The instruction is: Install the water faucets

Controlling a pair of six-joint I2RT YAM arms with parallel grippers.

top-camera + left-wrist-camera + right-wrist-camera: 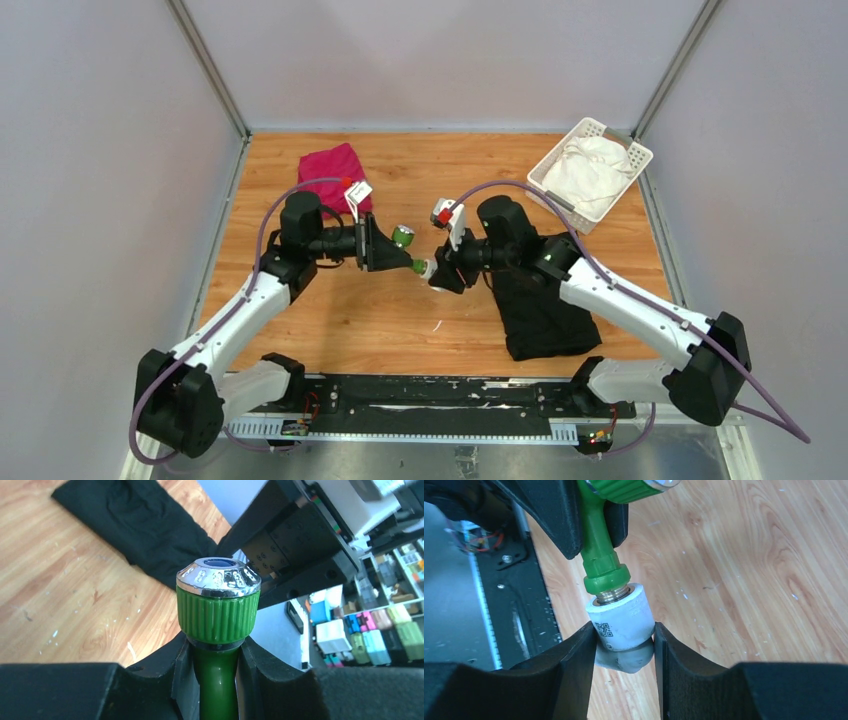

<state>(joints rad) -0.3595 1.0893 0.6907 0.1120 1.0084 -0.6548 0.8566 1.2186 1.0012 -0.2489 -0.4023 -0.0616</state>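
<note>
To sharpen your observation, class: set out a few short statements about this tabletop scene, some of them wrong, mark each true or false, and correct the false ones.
1. The left claw grips the green tap by its stem. True.
2. The white fitting lies loose on the table. False: the right claw holds it between its fingers.
3. The tap's metal threaded end sits at the fitting's opening. True.
4. The red cloth lies in the basket. False: it lies on the table at the far left, and the basket holds a white cloth.
</note>
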